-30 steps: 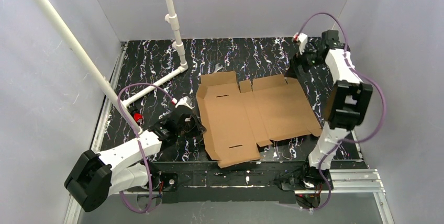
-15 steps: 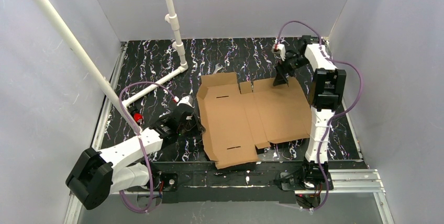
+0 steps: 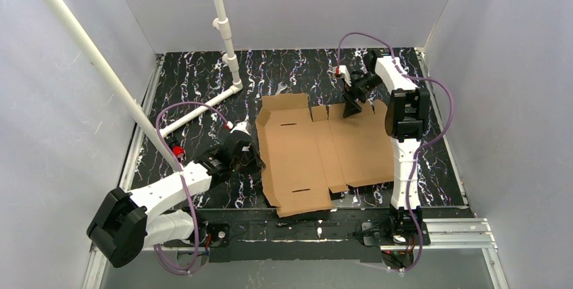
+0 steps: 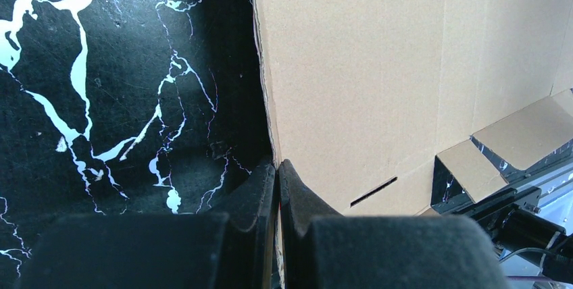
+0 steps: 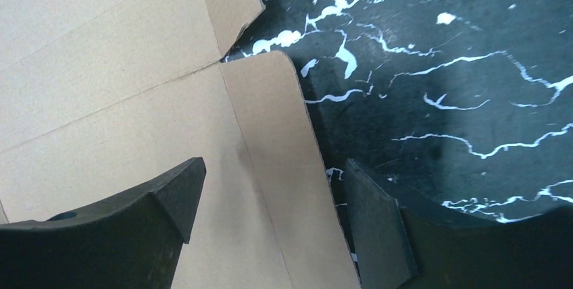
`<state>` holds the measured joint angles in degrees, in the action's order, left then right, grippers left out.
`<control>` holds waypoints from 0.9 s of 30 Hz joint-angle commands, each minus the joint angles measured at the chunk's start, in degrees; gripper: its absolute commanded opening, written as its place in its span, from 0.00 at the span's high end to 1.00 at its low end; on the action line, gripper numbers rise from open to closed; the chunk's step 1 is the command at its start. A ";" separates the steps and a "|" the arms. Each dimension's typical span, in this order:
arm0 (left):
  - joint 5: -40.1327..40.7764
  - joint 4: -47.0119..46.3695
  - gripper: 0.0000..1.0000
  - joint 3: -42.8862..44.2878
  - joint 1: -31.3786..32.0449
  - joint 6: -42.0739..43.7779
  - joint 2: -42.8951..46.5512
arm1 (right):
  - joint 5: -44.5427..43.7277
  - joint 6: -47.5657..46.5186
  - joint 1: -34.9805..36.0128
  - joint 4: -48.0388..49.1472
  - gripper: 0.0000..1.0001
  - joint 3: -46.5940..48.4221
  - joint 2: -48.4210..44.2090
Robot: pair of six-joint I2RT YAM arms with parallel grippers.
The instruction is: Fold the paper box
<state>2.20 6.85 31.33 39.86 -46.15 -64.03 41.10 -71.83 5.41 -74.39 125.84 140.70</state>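
Note:
The paper box [image 3: 324, 147] lies unfolded on the black marbled table, a brown cardboard sheet with slots and flaps. My left gripper [image 3: 257, 161] is at the sheet's left edge. In the left wrist view its jaws [image 4: 278, 167] are pinched on that edge of the paper box [image 4: 365, 66], which stands slightly raised there. My right gripper [image 3: 351, 108] hovers over the far edge of the sheet. In the right wrist view it [image 5: 270, 201] is open, its fingers astride a narrow far flap of the paper box [image 5: 121, 113] without touching it.
A white pipe frame [image 3: 223, 32] rises at the back left, and a long diagonal pipe [image 3: 94, 59] crosses above the left arm. Grey walls close in three sides. A metal rail [image 3: 439, 228] runs along the near edge.
My right arm has swung left from the far right corner to above the box's far flap, its jaws narrowing a little. The left gripper has kept its grip in place.

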 commanded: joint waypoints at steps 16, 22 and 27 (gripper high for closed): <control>1.89 3.02 1.00 3.24 -0.04 0.63 -0.52 | -1.30 -7.98 0.26 -6.97 0.61 2.05 -2.04; 1.50 2.77 1.00 3.29 -0.05 0.28 0.26 | -1.69 -8.79 0.73 -7.00 0.99 0.37 -5.97; 0.50 3.74 0.90 4.62 -0.11 2.32 2.03 | -3.93 -10.74 1.58 -7.00 0.99 -0.33 -11.76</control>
<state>2.59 9.04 32.80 39.86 -46.02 -64.27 38.28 -80.18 6.11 -81.03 125.60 136.33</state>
